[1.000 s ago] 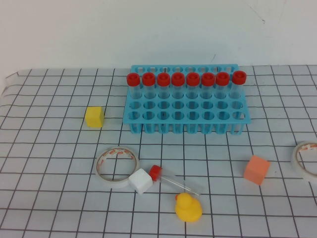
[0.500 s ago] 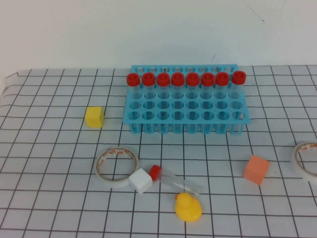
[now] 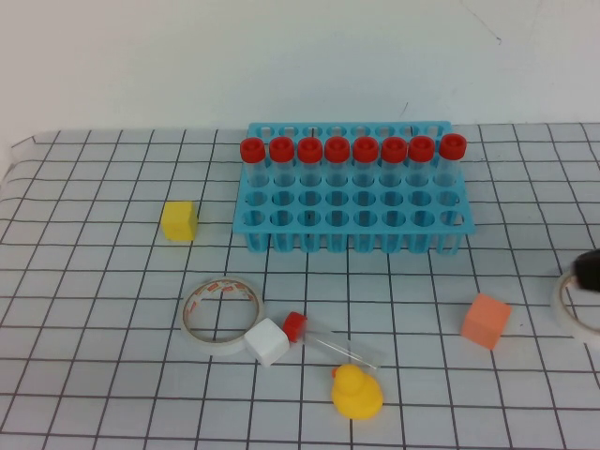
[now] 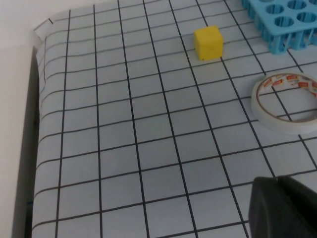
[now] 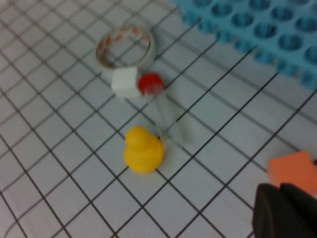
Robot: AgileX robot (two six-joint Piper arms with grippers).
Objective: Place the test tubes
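A blue rack (image 3: 352, 211) stands at the back middle of the table, with several red-capped tubes upright in its rear row. One loose test tube (image 3: 333, 342) lies flat near the front, its red cap (image 3: 294, 325) against a white cube (image 3: 266, 341). My right gripper (image 3: 589, 270) shows at the far right edge and is shut and empty (image 5: 279, 187), well to the right of the lying tube (image 5: 163, 114). My left gripper (image 4: 275, 182) is shut and empty, low over the front left of the table, and it is out of the high view.
A yellow duck (image 3: 356, 392) sits just in front of the tube. A tape roll (image 3: 221, 315) lies left of the white cube. An orange cube (image 3: 486, 321) and a second tape roll (image 3: 574, 305) are at the right, and a yellow cube (image 3: 178, 220) is left of the rack.
The right gripper's dark tip has come into the high view at the far right edge, over the right tape roll. The tube and other objects have not moved.
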